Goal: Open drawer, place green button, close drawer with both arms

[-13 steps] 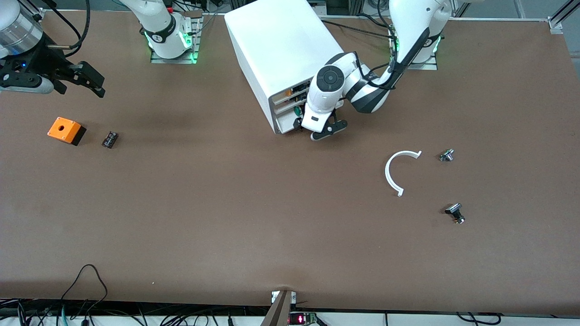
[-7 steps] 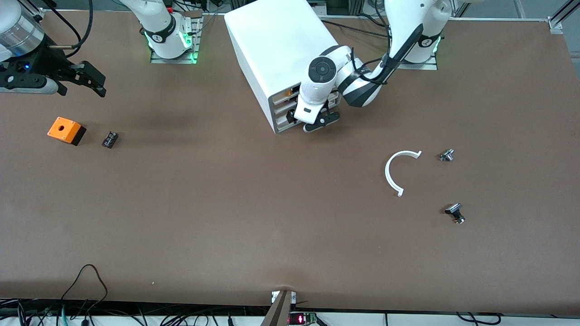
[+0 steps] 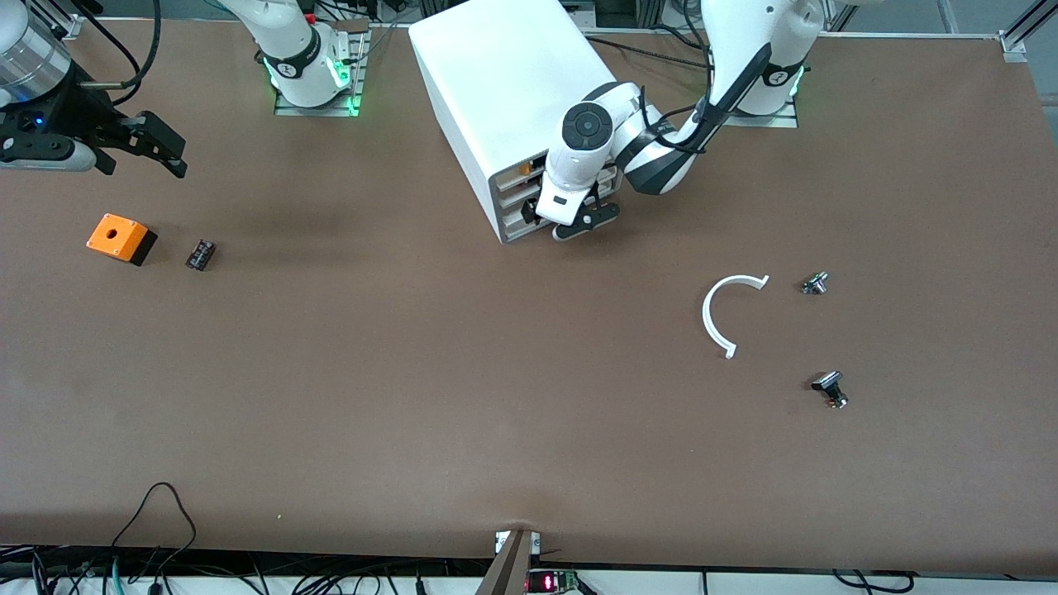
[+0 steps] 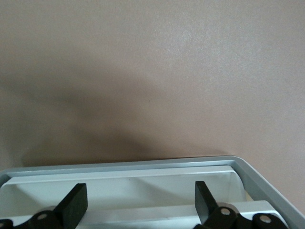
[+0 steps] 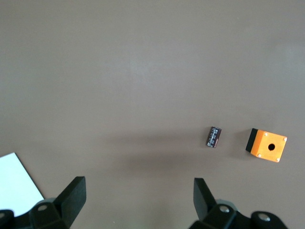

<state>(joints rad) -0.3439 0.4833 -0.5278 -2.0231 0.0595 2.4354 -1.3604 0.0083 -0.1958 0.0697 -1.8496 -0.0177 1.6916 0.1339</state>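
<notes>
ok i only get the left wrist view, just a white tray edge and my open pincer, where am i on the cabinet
Observer: The left pincer is low at the cabinet's front, by the lowest drawer.
Operator: and the right arm
Observer: It waits; the right pincer is open above the table near the orange box.
Operator: green button on the table anywhere
Observer: None showing. Only a metal button and a second metal button, beside a white curved piece.

Left arm (image 3: 661, 157) bent low at the table's middle, wrist tipped down, left gripper (image 3: 579, 221) empty, fingers (image 4: 74, 202) spread wide. Right arm waiting up high at its own end, right gripper (image 3: 157, 149) hovering, fingers (image 5: 71, 195) wide too, nothing held.
</notes>
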